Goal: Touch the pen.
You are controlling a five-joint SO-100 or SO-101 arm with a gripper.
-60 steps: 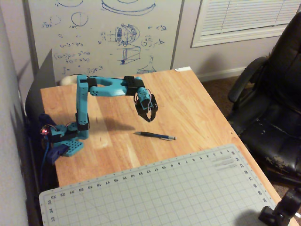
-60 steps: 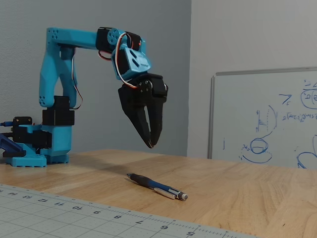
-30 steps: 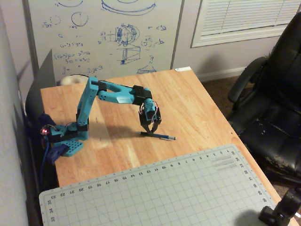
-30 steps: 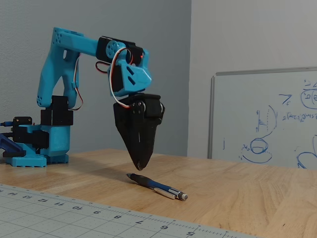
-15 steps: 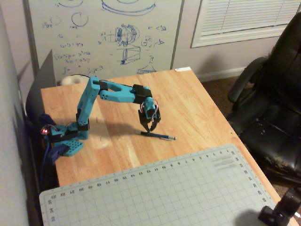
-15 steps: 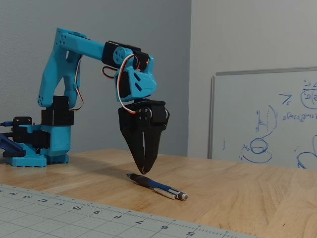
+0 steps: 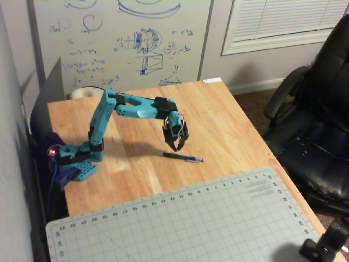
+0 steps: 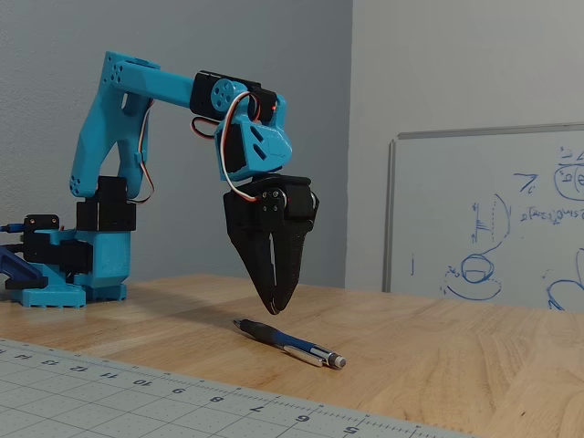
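Note:
The pen [image 7: 180, 158] lies flat on the wooden table [image 7: 234, 136], in front of the arm; it is a thin dark stick with a bluish middle and a metallic tip [image 8: 336, 361]. It also shows in the low fixed view [image 8: 285, 342]. My blue arm reaches out with its black gripper [image 7: 176, 147] pointing down. In the low fixed view the gripper [image 8: 276, 308] hangs a little above the table, near the pen's dark end, and does not touch it. The jaws are closed together and hold nothing.
A grey cutting mat [image 7: 207, 224] covers the table's near part, just in front of the pen. The arm's base [image 7: 76, 161] stands at the left. A whiteboard [image 7: 125, 38] leans behind the table. A black office chair [image 7: 316, 125] stands to the right of the table's edge.

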